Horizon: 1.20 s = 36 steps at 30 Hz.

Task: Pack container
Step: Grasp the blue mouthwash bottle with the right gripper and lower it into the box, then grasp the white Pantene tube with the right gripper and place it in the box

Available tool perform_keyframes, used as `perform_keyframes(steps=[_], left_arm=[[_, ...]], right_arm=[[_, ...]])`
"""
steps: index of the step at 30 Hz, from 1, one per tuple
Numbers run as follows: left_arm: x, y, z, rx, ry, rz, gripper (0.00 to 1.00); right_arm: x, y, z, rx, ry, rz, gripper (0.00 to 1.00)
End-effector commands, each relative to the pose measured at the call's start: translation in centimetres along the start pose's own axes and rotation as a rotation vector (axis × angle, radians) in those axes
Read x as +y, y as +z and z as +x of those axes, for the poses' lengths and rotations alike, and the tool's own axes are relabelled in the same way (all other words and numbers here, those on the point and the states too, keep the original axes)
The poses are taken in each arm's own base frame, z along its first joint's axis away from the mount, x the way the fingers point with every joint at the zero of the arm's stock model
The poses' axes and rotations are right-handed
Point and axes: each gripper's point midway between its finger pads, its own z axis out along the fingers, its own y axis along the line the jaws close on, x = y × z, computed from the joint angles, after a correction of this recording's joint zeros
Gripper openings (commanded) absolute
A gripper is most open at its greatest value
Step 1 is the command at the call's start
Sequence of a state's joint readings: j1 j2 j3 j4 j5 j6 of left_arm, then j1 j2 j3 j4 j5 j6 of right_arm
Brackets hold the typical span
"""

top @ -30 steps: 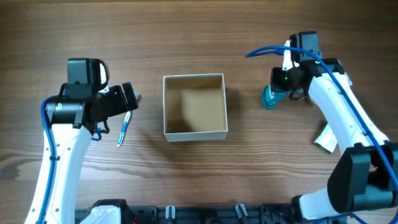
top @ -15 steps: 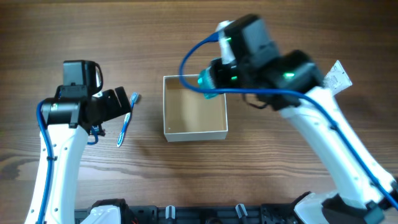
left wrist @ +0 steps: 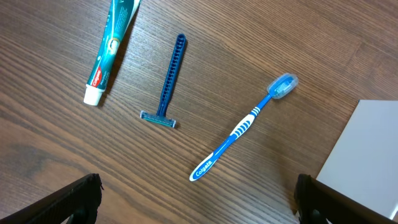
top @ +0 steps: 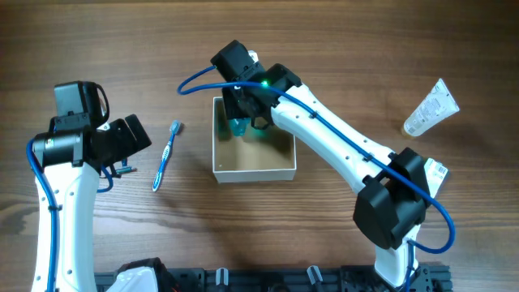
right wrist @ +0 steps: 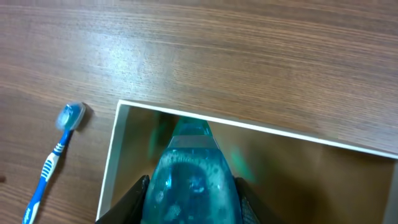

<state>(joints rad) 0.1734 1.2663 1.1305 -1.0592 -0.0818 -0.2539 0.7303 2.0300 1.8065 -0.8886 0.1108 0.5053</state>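
The container (top: 218, 154), a square box with white walls and a tan inside, sits mid-table; its white wall also shows in the left wrist view (left wrist: 367, 155) and its rim in the right wrist view (right wrist: 261, 127). My right gripper (top: 246, 113) is shut on a teal translucent bottle (top: 240, 126) (right wrist: 189, 180) and holds it over the container's far left part. My left gripper (top: 134, 138) is open and empty, left of a blue toothbrush (top: 165, 156) (left wrist: 239, 127) (right wrist: 53, 162) lying on the table.
A blue razor (left wrist: 168, 84) and a green toothpaste tube (left wrist: 112, 43) lie on the table in the left wrist view. A white tube (top: 430, 108) lies at the far right, and a small white packet (top: 436, 170) lies by the right arm.
My right arm has swung left with the bottle, from the right side of the table to over the container's far left part. My left gripper has drawn back left from the toothbrush.
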Motion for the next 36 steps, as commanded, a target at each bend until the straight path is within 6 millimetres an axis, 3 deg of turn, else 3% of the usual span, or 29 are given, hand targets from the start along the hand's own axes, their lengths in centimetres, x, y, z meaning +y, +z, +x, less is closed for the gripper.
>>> perform_keyframes(steps=[1,2,4,7,8,10,15,17,19,20,22,24,26,27,29,30,31,36], left_arm=[[0.3,-0.4,-0.5,-0.018,-0.017,-0.013,1.0],[0.3,-0.4,-0.5,-0.018,-0.017,-0.013,1.0],[0.3,-0.4,-0.5,-0.018,-0.017,-0.013,1.0],[0.3,-0.4,-0.5,-0.018,-0.017,-0.013,1.0],[0.3,-0.4,-0.5,-0.018,-0.017,-0.013,1.0],[0.3,-0.4,-0.5,-0.019,-0.017,-0.013,1.0],[0.3,-0.4,-0.6,-0.021,-0.017,-0.012,1.0],[0.2,-0.4,-0.6,-0.023,-0.017,-0.012,1.0],[0.2,-0.4,-0.6,-0.023,-0.017,-0.012,1.0],[0.2,-0.4,-0.6,-0.023,-0.017,-0.012,1.0],[0.2,-0.4,-0.7,-0.025,-0.017,-0.011,1.0],[0.2,-0.4,-0.7,-0.026,-0.017,-0.011,1.0],[0.2,-0.4,-0.8,-0.029,-0.018,-0.01,1.0],[0.2,-0.4,-0.8,-0.03,-0.018,-0.009,1.0],[0.2,-0.4,-0.8,-0.031,-0.018,-0.009,1.0],[0.2,-0.4,-0.8,-0.031,-0.018,-0.009,1.0],[0.2,-0.4,-0.8,-0.031,-0.018,-0.009,1.0],[0.2,-0.4,-0.9,-0.033,-0.018,-0.008,1.0]], right_arm=[[-0.1,0.3,-0.6,-0.022,0.022,0.015,0.17],[-0.1,0.5,-0.5,-0.017,0.02,0.017,0.28],[0.2,0.8,-0.2,0.001,0.018,-0.001,0.39],[0.7,0.8,0.1,0.015,-0.012,-0.027,0.73],[0.7,0.8,0.2,0.02,-0.022,-0.028,0.78],[0.9,0.6,0.4,0.023,-0.071,-0.033,0.83],[1.2,0.3,0.6,0.024,-0.1,-0.036,0.83],[1.1,-1.0,0.1,-0.002,-0.099,-0.035,0.85],[-0.1,-5.6,-2.0,-0.104,-0.077,-0.017,0.93],[-1.2,-8.4,-3.1,-0.168,-0.056,-0.001,1.0],[-5.5,-15.4,-5.3,-0.304,-0.022,0.032,1.0],[-11.7,-20.4,-5.6,-0.368,0.071,0.104,1.0],[-21.0,-24.8,-4.4,-0.382,0.146,0.257,1.0],[-24.5,-25.8,-3.5,-0.36,0.137,0.323,1.0],[-30.9,-26.3,-1.1,-0.252,0.123,0.427,1.0],[-33.3,-25.8,0.0,-0.203,0.159,0.45,1.0],[-35.7,-24.1,1.3,-0.129,0.186,0.434,1.0],[-39.9,-17.2,4.3,0.083,0.263,0.384,1.0]])
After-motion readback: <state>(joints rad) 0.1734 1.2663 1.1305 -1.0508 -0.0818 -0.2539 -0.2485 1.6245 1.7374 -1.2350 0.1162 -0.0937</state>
